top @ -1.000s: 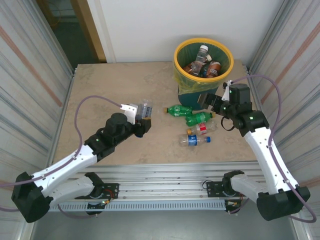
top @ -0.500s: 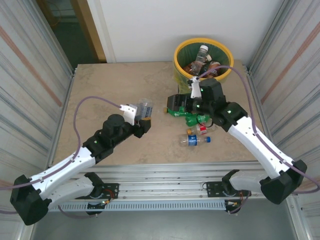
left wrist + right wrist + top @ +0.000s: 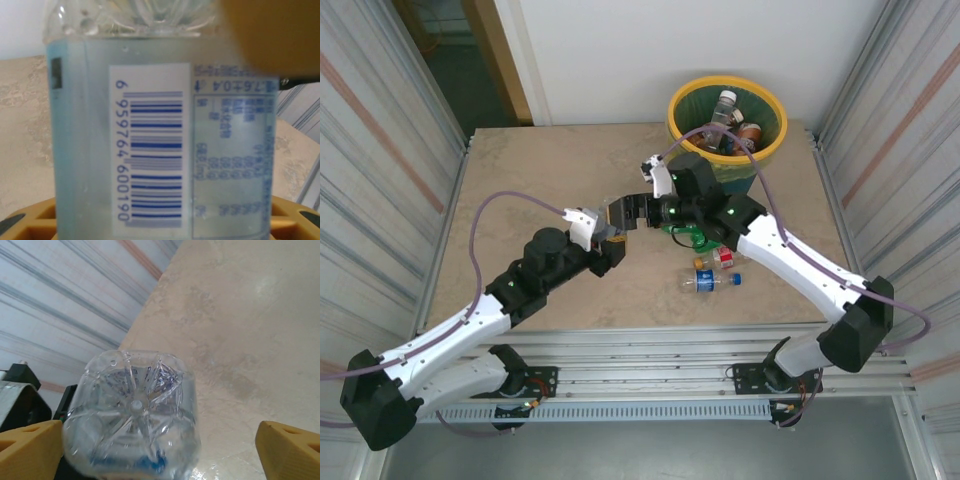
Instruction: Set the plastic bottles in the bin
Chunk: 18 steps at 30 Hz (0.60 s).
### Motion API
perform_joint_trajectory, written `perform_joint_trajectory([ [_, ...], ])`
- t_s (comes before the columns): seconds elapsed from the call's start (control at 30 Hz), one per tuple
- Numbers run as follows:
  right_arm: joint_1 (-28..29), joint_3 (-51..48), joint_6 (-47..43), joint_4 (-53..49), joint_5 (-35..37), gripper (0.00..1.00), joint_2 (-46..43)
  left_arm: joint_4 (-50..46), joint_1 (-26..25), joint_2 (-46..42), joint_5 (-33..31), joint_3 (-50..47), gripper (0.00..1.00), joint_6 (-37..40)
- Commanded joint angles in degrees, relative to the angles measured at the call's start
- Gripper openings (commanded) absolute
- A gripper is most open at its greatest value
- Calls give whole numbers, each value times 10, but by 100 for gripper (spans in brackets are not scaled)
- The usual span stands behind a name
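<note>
The pale stone surface (image 3: 520,170) carries the bin (image 3: 674,112) at the upper right of the top view, with several bottles already inside it. The two arms meet at mid-frame. The left fingers (image 3: 35,223) are clamped on a clear bottle (image 3: 160,140) and hold it up off the surface, with its barcode label large in the left wrist view. The right fingers (image 3: 30,452) stand wide apart with nothing in them. One pad is just beside the bottle's ribbed base at the lower left of the right wrist view, and the other is well apart at the lower right.

This looks like a hand-over. The right arm should centre the bottle between its pads and reach further along the body before closing. The base is rounded and slick, so a grip at the very end could slip off. The left should release only once the right grip is firm. Loose bottles (image 3: 712,282), green and clear, lie below the bin.
</note>
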Motion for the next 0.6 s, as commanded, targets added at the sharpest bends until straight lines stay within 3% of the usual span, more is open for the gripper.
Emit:
perform_joint_trajectory([
  [0.0,4,23,-4,16,-26,89,16,29,4,-17,17,-6,53,14],
  [0.13,5,20,6,26,-45,81,32,33,4,-15,20,-6,53,18],
  [0.3,5,21,13,38,-59,52,41,31,4,-10,12,-6,56,19],
  [0.4,4,20,10,36,-53,41,38,33,4,-11,9,-7,61,17],
  [0.57,-2,17,-7,18,-23,35,25,31,4,-19,11,-3,98,22],
])
